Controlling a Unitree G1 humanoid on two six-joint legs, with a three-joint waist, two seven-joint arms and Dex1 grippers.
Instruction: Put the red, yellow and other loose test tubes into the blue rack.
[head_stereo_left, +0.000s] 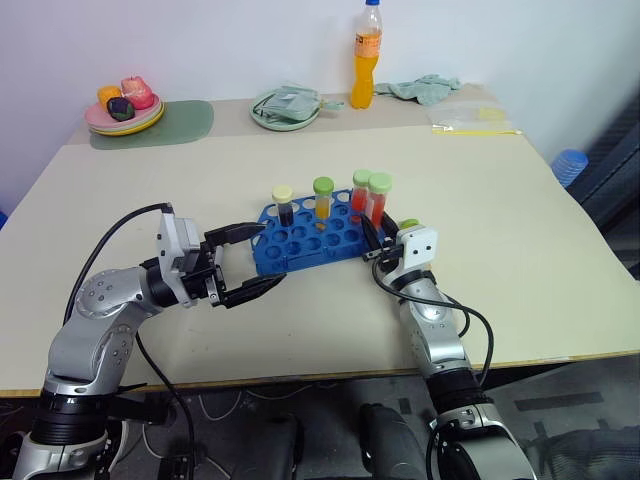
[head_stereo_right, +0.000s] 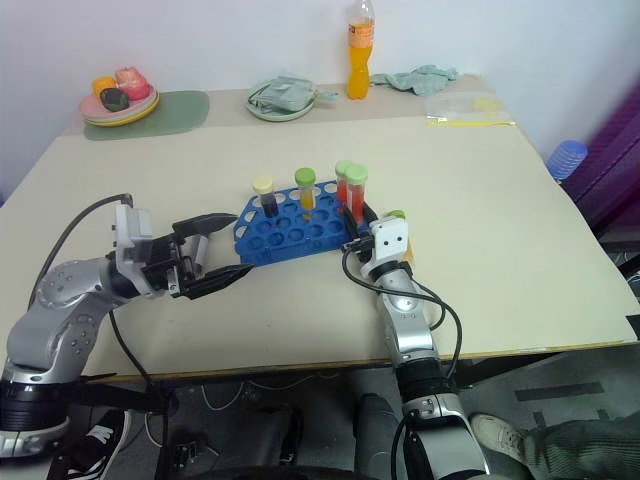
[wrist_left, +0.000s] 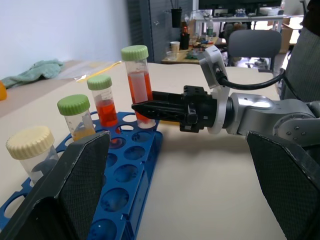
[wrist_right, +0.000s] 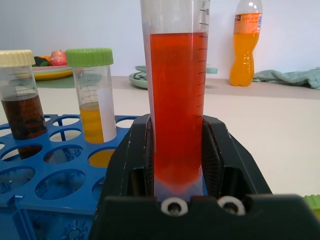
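Presently the right pincer (head_stereo_left: 370, 240) is clenching the lower part of a red-liquid tube (wrist_right: 176, 105), its two black fingers (wrist_right: 212, 150) pressing the clear wall on either side. This tube, green-capped, is standing upright at the right end of the blue rack (head_stereo_left: 305, 240); whether its tip is sitting in a hole cannot be told from these views.

At nine o'clock from the rack, the left pincer (head_stereo_left: 250, 262) is resting released, its fingers spread wide and pointing level toward the rack's left end, gripping nothing. Its lower finger is lying just at the rack's near left corner; contact cannot be confirmed.

Standing upright in the rack are three further tubes: a second red tube (head_stereo_left: 360, 192) with green cap just beside the gripped one, a yellow-orange tube (head_stereo_left: 323, 198) with green cap near the middle, and a dark-filled tube (head_stereo_left: 283, 204) with cream cap toward the left end.

The rack is sitting near the centre of the worktop (head_stereo_left: 500, 260). At twelve o'clock from the rack, well apart near the far edge, a tall orange drink bottle (head_stereo_left: 367, 60) is standing. Beside it, toward eleven o'clock, a green dish holding a cloth (head_stereo_left: 287, 106) is lying, and at one o'clock a crumpled green cloth (head_stereo_left: 425, 88). At ten o'clock, a plate of toy fruit (head_stereo_left: 124, 108) is sitting on a green mat (head_stereo_left: 190, 122).
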